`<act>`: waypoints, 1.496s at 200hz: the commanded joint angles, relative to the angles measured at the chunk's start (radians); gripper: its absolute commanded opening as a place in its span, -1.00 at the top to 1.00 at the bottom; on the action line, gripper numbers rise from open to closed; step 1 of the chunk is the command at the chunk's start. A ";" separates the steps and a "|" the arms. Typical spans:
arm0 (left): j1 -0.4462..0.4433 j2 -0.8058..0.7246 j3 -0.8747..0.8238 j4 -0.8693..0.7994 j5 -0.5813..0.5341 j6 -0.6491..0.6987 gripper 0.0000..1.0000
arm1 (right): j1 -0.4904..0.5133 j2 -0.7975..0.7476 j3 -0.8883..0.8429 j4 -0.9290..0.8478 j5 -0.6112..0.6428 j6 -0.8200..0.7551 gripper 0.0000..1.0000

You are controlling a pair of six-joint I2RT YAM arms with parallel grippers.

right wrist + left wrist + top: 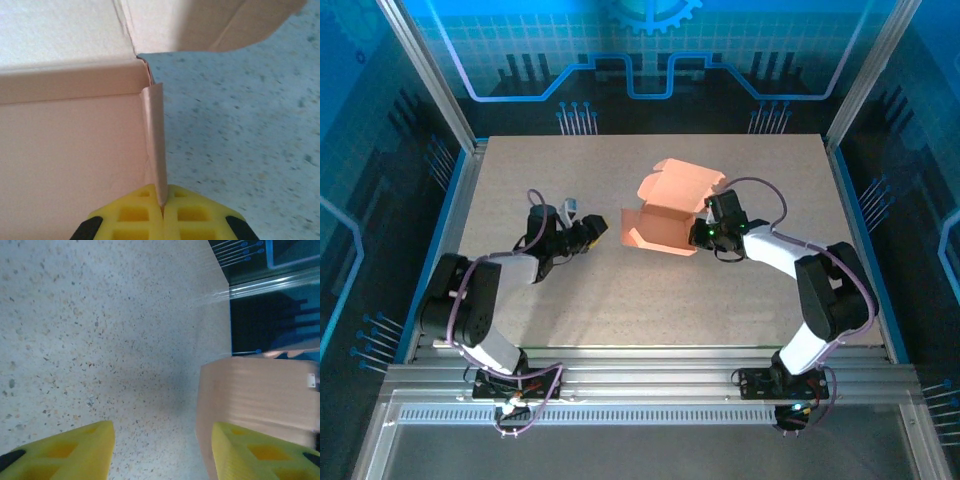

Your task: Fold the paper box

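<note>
The paper box [665, 215] is salmon-orange and half-erected in the middle of the table, with one flap raised at its far side. My right gripper [705, 233] sits at its right end. In the right wrist view that gripper [162, 210] is shut on a thin upright wall edge of the paper box [75, 150]. My left gripper [596, 232] hovers just left of the box. Its yellow fingers [65, 452] stand apart with bare table between them, so the left gripper [162, 455] is open. A wall of the paper box [260, 390] rises beyond its right finger.
The speckled table [620, 300] has free room in front of and left of the box. Aluminium rails [640, 375] run along the near edge. Blue enclosure walls [410, 150] stand close on the left, right and far sides.
</note>
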 commanded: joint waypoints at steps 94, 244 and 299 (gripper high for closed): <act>-0.074 0.006 0.034 0.188 0.085 -0.104 -0.01 | 0.021 0.041 0.039 -0.019 0.011 0.018 1.00; -0.158 0.041 0.119 0.026 0.089 -0.038 0.24 | 0.076 0.051 0.096 -0.105 0.110 -0.013 1.00; -0.175 0.035 0.176 -0.179 0.057 0.062 0.24 | 0.117 0.062 0.151 -0.205 0.244 -0.047 1.00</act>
